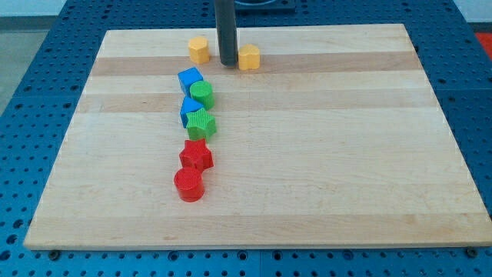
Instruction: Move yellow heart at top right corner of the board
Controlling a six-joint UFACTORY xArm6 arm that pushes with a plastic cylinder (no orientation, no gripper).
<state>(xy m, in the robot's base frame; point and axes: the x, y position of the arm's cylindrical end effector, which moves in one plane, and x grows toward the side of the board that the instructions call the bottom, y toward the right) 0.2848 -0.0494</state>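
The yellow heart lies near the board's top edge, a little left of the view's middle. My tip is right beside it, on its left, touching or almost touching it. A second yellow block, a hexagon, lies just left of the rod. The board's top right corner is far off to the right of the heart.
A column of blocks runs down from below the rod: a blue cube, a green cylinder, a blue block, a green star, a red star and a red cylinder. The wooden board lies on a blue perforated table.
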